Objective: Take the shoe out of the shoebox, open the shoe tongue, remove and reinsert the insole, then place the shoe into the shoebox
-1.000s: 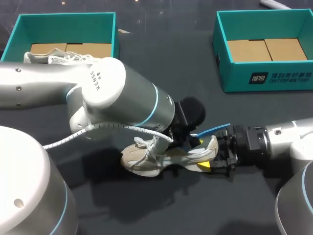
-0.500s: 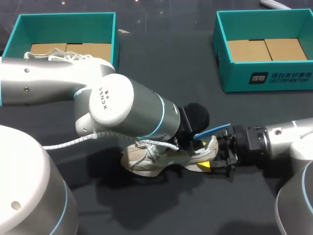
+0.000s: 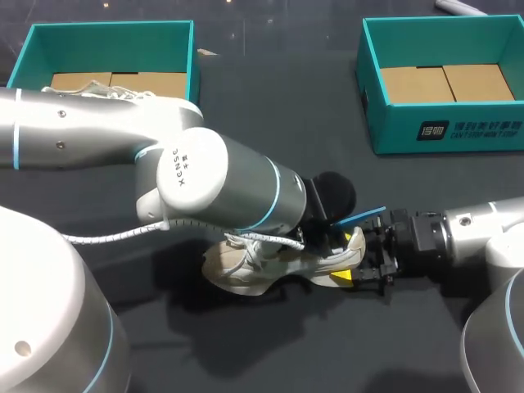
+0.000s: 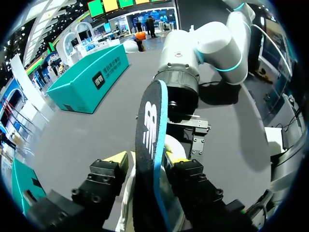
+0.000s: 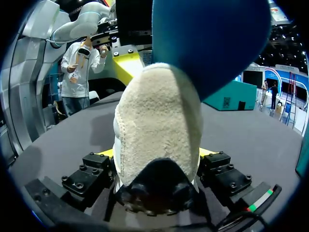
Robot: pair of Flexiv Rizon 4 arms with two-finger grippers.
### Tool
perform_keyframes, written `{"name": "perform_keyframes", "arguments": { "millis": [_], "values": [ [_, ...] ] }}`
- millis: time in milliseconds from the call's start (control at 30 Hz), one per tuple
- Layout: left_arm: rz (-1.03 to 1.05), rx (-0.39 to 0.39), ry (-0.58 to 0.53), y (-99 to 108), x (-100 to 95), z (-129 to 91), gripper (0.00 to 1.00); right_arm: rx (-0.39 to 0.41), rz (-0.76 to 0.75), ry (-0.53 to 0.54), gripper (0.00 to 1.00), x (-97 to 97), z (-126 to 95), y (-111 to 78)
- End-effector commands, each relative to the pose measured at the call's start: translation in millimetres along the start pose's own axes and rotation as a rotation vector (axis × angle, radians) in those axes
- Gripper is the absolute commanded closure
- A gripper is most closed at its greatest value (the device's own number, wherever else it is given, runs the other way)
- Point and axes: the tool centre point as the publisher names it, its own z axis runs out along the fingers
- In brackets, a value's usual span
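Looking down from the head view, we see the shoe [image 3: 262, 266] sitting upright on the dark table [image 3: 270, 115], a little toward 6 o'clock from the middle, with its toe pointing to 9 o'clock and its heel to 3 o'clock. Our left arm [image 3: 213, 180] comes in from 9 o'clock and bends over the shoe, hiding much of the upper and the laces. Its left gripper [image 3: 332, 241] sits at the shoe's opening, and the insole [image 3: 360, 217] – black with a blue edge – juts out toward 2 o'clock. In the left wrist view the insole [image 4: 149, 125] stands on edge between the two yellow-tipped fingers [image 4: 116, 157], which press on it from both sides, so the left gripper [image 4: 147, 162] is pinching the insole, with the shoe's pale lining just under it. Our right arm [image 3: 483, 237] enters from 3 o'clock, and the right gripper [image 3: 350, 258] meets the heel. In the right wrist view the cream heel [image 5: 159, 130] fills the space between the fingers [image 5: 104, 153], both touching it – the right gripper [image 5: 157, 159] clamps the shoe at its back end, and the blue insole [image 5: 212, 43] rises beyond the heel. One teal shoebox [image 3: 110, 29] stands at 10 o'clock with a second shoe [image 3: 98, 97] lying against its near wall; another teal shoebox [image 3: 368, 74] stands at 2 o'clock, well apart from the shoe we hold.
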Motion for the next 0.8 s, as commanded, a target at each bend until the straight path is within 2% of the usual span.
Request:
{"name": "perform_keyframes", "arguments": {
  "millis": [33, 133, 200, 233, 533, 800],
  "values": [
    [0.0, 0.007, 0.014, 0.2, -2.1, 9.6, 0.58, 0.004, 0.0, 0.0, 1.0, 1.0, -0.2, 0.5],
    [-0.002, 0.012, 0.016, -0.5, -2.7, 12.0, 0.69, 0.004, 0.0, 0.0, 1.0, 1.0, -0.2, 0.5],
    [-0.003, 0.015, 0.019, -0.3, -2.7, 12.8, 0.86, 0.004, 0.0, 0.0, 1.0, 1.0, -0.2, 0.5],
    [-0.003, 0.016, 0.02, -0.3, -2.7, 13.0, 0.99, 0.004, 0.0, 0.0, 1.0, 1.0, -0.2, 0.5],
    [-0.014, 0.046, 0.076, -6.8, -1.7, -2.3, 1.0, 0.004, 0.0, 0.0, 1.0, 1.0, -0.2, 0.5],
    [-0.012, 0.036, 0.128, -30.6, 2.4, -27.3, 1.0, 0.004, 0.0, 0.0, 1.0, 1.0, -0.2, 0.5]
  ]
}}
